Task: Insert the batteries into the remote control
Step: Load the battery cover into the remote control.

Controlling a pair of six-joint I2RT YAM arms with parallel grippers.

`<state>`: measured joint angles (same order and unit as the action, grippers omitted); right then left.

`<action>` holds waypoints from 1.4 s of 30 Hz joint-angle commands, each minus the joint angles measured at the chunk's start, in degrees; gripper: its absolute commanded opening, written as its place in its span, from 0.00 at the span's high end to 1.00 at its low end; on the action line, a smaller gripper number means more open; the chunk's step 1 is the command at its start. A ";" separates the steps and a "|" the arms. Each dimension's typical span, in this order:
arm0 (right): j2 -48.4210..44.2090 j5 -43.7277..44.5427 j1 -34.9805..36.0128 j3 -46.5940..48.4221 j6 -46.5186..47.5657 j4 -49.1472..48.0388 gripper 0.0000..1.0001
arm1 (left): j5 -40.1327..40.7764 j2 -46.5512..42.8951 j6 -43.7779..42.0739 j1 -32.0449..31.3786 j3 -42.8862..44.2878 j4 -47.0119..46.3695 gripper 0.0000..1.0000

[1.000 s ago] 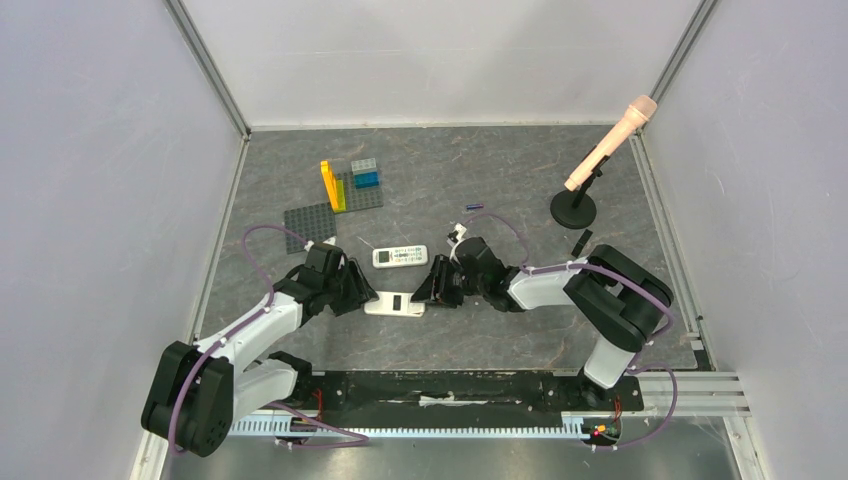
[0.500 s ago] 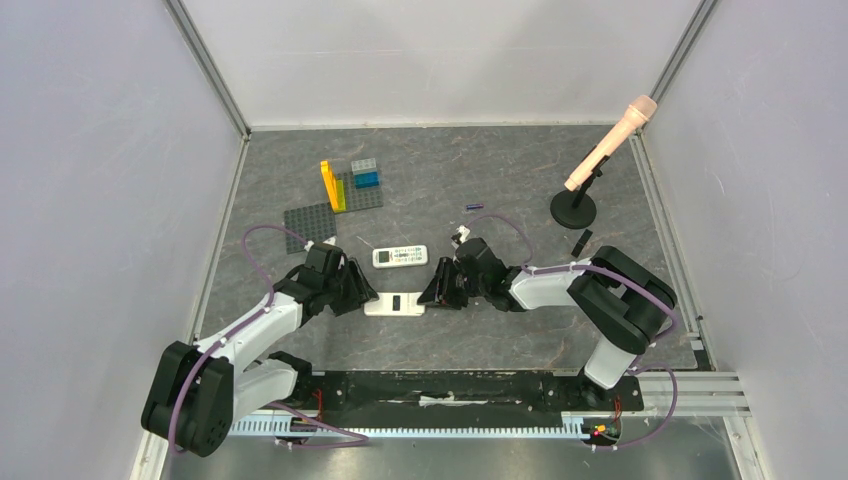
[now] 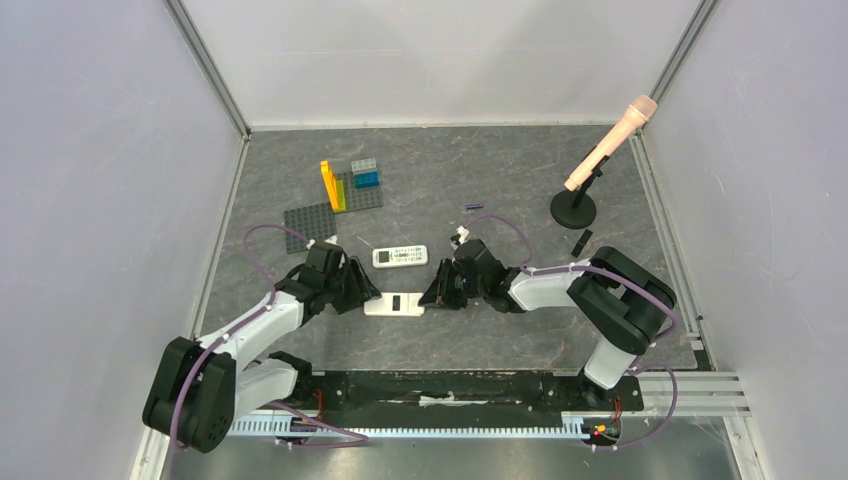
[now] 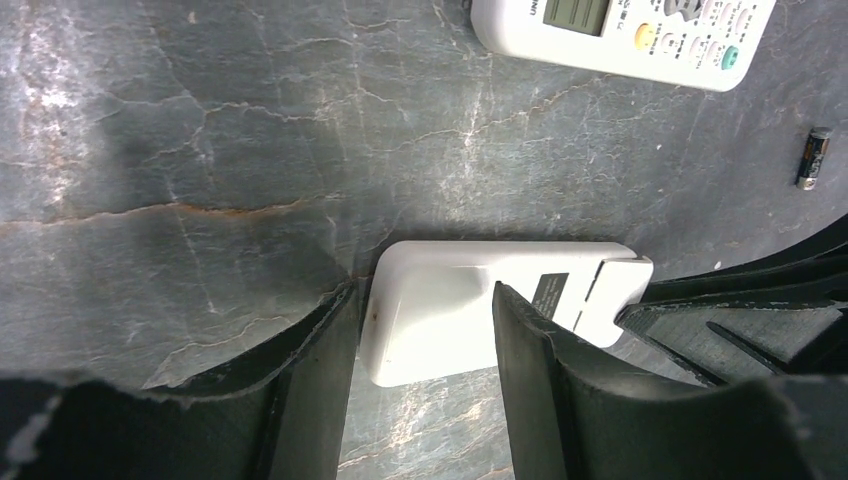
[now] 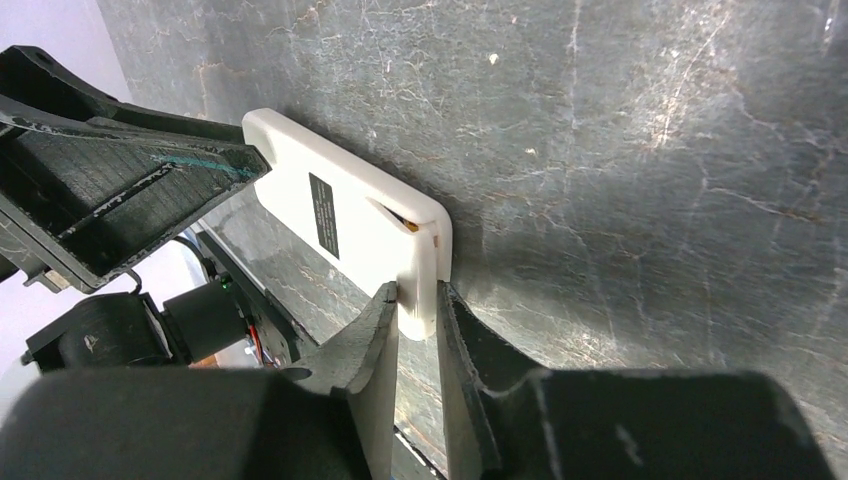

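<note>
Face-down remote (image 3: pixel 396 303), a hand at each end.
The right hand (image 5: pixel 418 300) pinches one end; left hand (image 4: pixel 423 305) open over the other; second remote (image 3: pixel 400 256), battery (image 4: pixel 812 157) nearby.

Grey veined tabletop (image 3: pixel 500 170) between plain white walls (image 3: pixel 440 55), metal rails (image 3: pixel 208 66) in the corners.

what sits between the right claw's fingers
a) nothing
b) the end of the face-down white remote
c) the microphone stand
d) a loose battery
b: in the right wrist view the right claw has a finger on each side of the near end of the white remote, which lies label side up.
</note>
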<state>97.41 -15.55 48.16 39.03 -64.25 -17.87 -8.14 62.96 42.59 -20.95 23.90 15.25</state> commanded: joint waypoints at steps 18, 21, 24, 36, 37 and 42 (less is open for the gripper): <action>0.93 1.55 1.12 -4.14 -1.68 -2.15 0.85 | -1.35 4.23 0.73 -0.48 -2.90 0.05 0.44; 1.75 1.63 1.31 -3.23 -1.08 -1.37 0.87 | -1.65 4.53 0.74 -0.49 -2.89 -0.17 0.46; 2.39 1.93 1.88 -2.66 -0.95 -0.82 0.88 | -2.02 4.95 0.74 -0.62 -2.98 -0.44 0.50; 4.08 4.41 3.37 -4.12 -1.55 -2.46 0.96 | -3.57 6.26 0.98 -0.81 -3.31 -1.96 0.58; 4.48 4.58 3.66 -3.52 -1.50 -2.35 0.96 | -4.02 6.59 1.13 -0.84 -3.56 -2.45 0.60; 6.84 5.40 5.25 -2.05 -2.80 -3.12 0.99 | -6.39 7.92 1.92 -0.76 -4.75 -5.18 0.67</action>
<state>98.54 -13.82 49.69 35.75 -67.72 -23.75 -9.34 66.74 42.54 -20.53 23.20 9.13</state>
